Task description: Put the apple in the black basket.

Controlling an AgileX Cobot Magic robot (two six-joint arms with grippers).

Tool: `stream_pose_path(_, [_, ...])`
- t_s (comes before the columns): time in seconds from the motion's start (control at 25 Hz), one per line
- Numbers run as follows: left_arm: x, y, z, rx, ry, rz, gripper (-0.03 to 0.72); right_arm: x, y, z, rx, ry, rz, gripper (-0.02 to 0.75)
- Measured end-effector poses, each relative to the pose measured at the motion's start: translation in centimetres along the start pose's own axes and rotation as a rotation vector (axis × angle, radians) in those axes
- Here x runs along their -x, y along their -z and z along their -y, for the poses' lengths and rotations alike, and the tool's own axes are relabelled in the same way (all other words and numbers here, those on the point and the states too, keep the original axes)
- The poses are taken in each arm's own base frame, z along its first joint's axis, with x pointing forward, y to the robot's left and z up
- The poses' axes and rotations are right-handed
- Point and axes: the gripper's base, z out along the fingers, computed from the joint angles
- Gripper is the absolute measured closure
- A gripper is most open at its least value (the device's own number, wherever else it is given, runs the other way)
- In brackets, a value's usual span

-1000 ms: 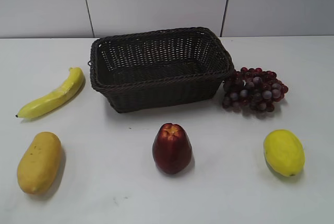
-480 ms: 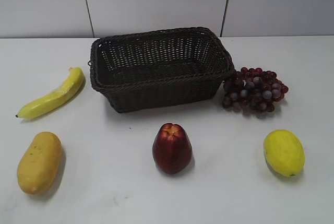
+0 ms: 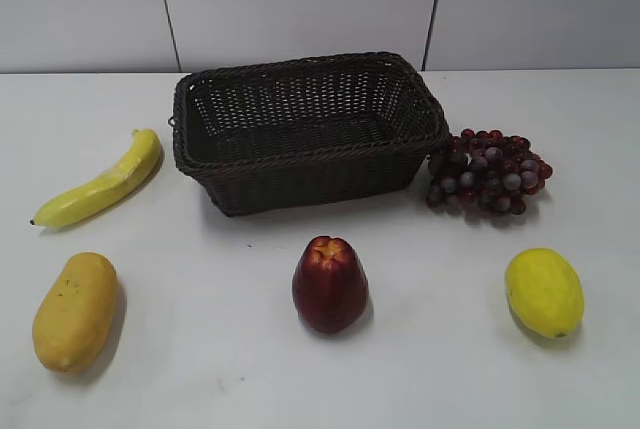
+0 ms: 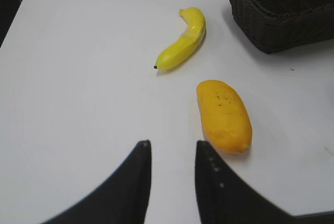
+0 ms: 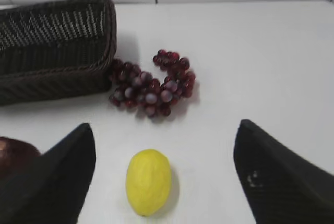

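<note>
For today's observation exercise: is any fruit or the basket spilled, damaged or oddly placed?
Nothing stands out. The black basket sits upright and empty; the apple stands before it, with banana, mango, grapes and lemon lying intact around.

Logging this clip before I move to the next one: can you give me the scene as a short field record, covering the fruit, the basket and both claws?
apple: dark red, on the table in front of the black basket, untouched
black basket: nothing visible inside
left of basket: banana; mango nearer the camera
right of basket: grapes touching the basket's corner; lemon nearer the camera
left claw: narrowly open, holding nothing, above bare table beside the mango
right claw: wide open, holding nothing, above the lemon
task state: not yet begun
</note>
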Motion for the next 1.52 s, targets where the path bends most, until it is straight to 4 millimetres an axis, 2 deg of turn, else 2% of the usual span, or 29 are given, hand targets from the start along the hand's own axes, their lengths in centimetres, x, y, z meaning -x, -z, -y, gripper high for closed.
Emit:
stream_pose_path(0.2, [0.0,0.0,0.0,0.0,0.0,0.0,0.466,1.7,-5.4,-1.0,0.142,0.013,-0.231,0.126])
stream_pose_path(0.32, [0.0,0.0,0.0,0.0,0.0,0.0,0.466,2.6,-7.8,-2.8,0.235,0.069,-0.324,0.131])
stream_pose_path(0.52, [0.0,0.0,0.0,0.0,0.0,0.0,0.466,2.7,-10.4,-8.4,0.357,0.243,-0.429,0.14])
stream_pose_path(0.72, [0.0,0.0,0.0,0.0,0.0,0.0,0.466,1.5,-11.8,-15.0,0.423,0.405,-0.522,0.139])
stream_pose_path(0.88, [0.0,0.0,0.0,0.0,0.0,0.0,0.466,0.4,-13.0,-18.6,0.469,0.464,-0.582,0.077])
stream_pose_path(1.0, [0.0,0.0,0.0,0.0,0.0,0.0,0.466,-0.9,-15.1,-19.8,0.459,0.482,-0.644,0.065])
stream_pose_path(1.32, [0.0,0.0,0.0,0.0,0.0,0.0,0.466,-5.2,-21.3,-21.4,0.401,0.518,-0.803,0.062])
stream_pose_path(1.52, [0.0,0.0,0.0,0.0,0.0,0.0,0.466,-6.5,-23.6,-21.7,0.352,0.562,-0.831,0.062])
